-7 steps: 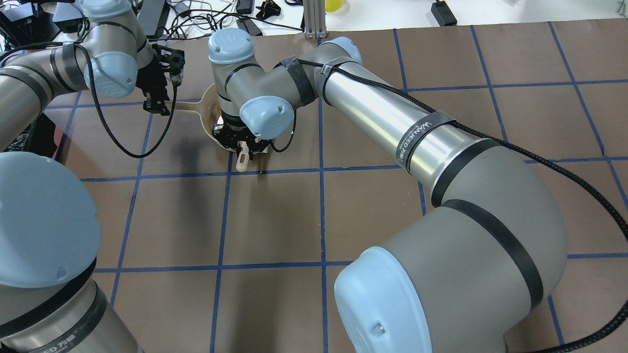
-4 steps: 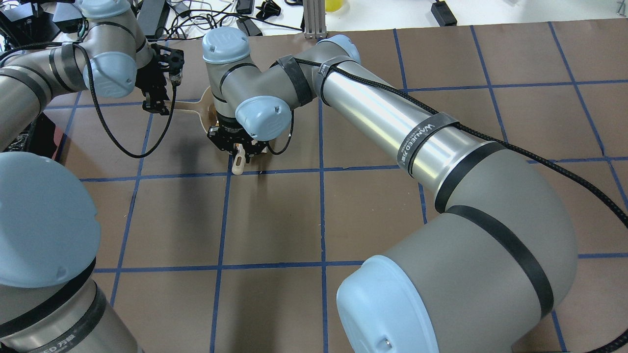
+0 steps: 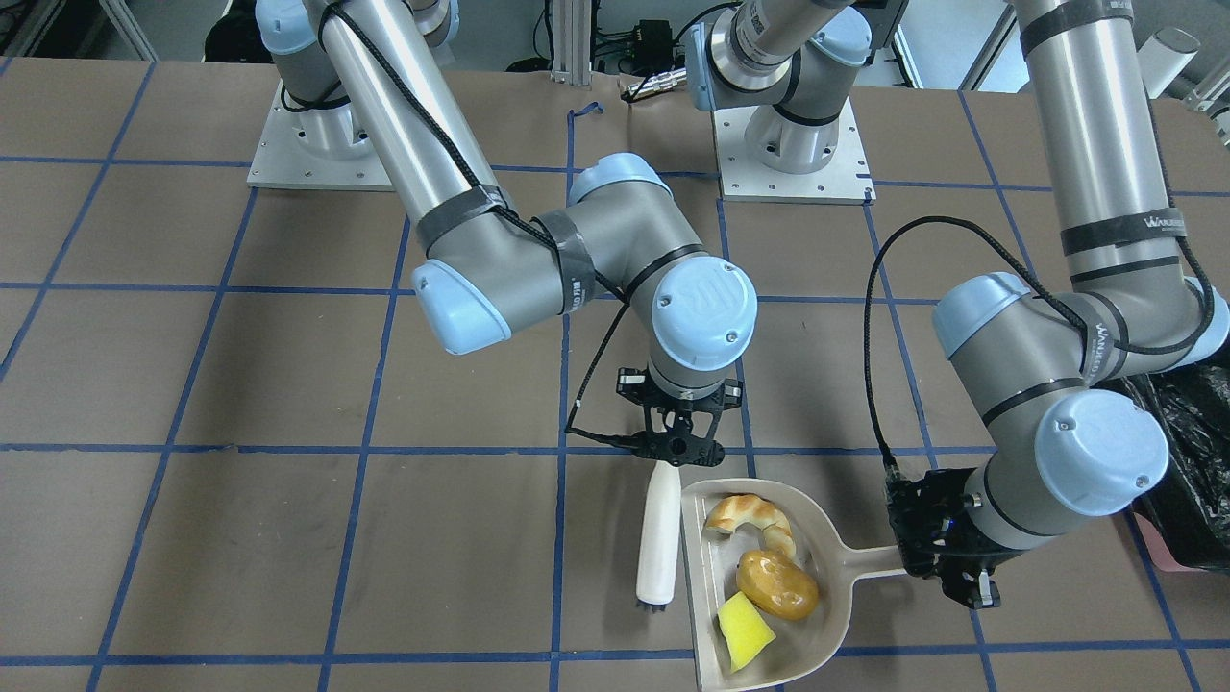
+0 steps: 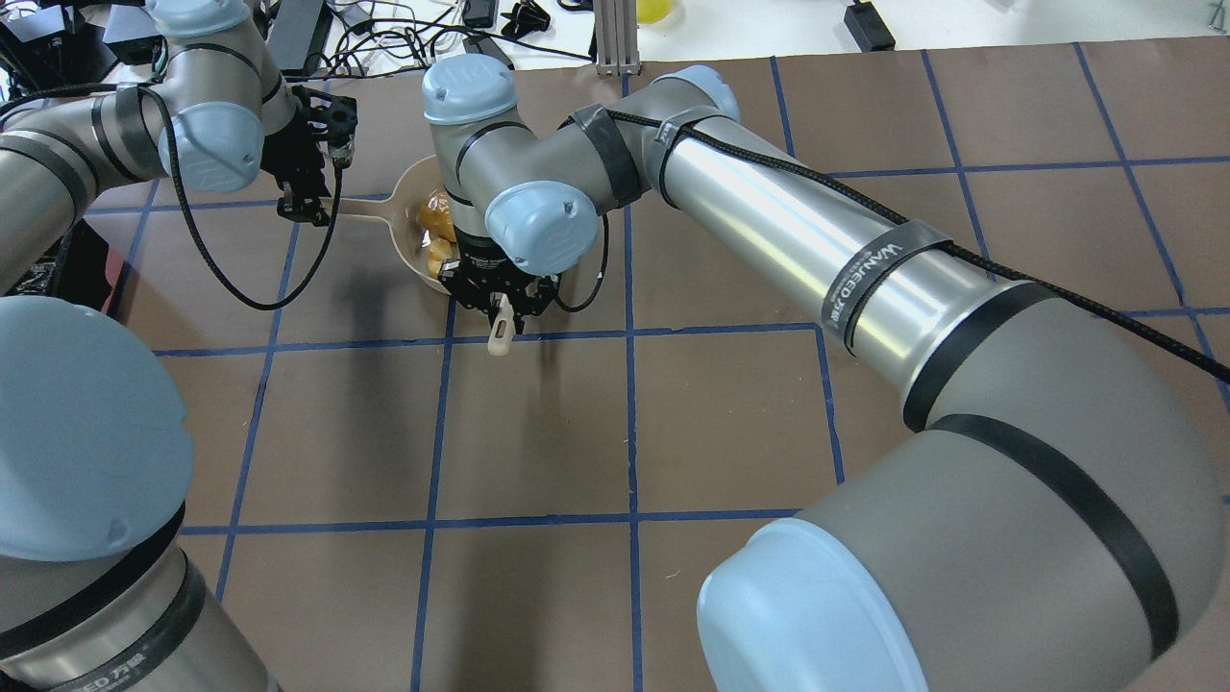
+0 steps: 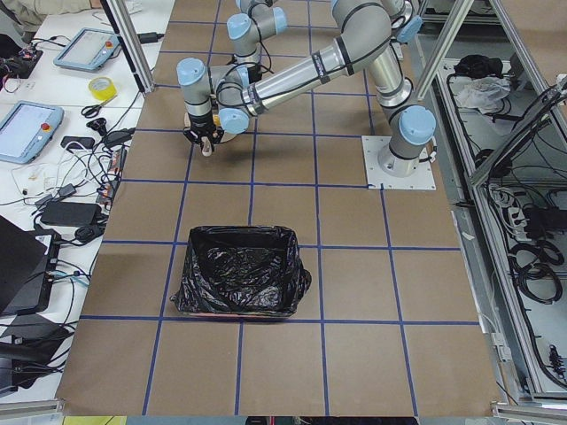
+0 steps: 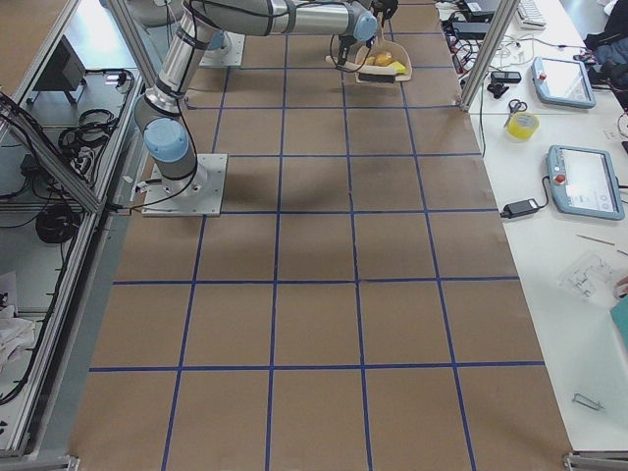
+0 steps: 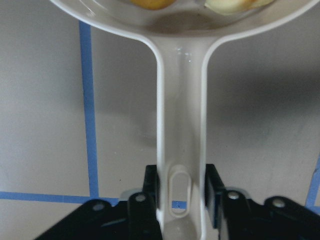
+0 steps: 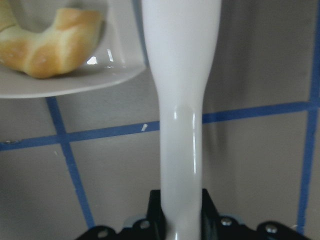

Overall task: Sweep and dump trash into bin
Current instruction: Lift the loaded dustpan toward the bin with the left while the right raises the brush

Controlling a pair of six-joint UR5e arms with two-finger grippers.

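Trash (image 3: 769,577) — all three pieces — lies inside the bowl of the beige dustpan (image 3: 823,538). The croissant (image 3: 748,519) is at the end of the bowl nearer the robot. The glossy brown potato lump (image 3: 776,583) sits in the middle, close to the back wall where the handle joins. The yellow sponge wedge (image 3: 745,630) is at the far end, just beside the lump.

The left gripper (image 7: 181,192) is closed on the dustpan's handle. Its wrist camera shows a finger (image 7: 150,186) pressed against each side of the handle, right at the oval hanging hole near its end. The handle runs straight out from the bowl over the brown table (image 3: 288,384) with its blue tape grid.

The right gripper (image 8: 181,210) is clamped on the thin end of a white brush (image 3: 658,533). The brush slants down from the gripper and runs along the dustpan's open mouth, just beside that straight lip. Its dark bristles are at the end away from the robot; whether they touch the table or the lip is hard to tell from these views. Seen from behind the robot, the tip of the brush handle pokes out of the gripper on the robot's side of the dustpan.

The bin (image 5: 241,230), lined with a crinkly black bag, stands well apart from the dustpan — out past the handle end, beyond the left gripper. Its mouth is open and faces up.
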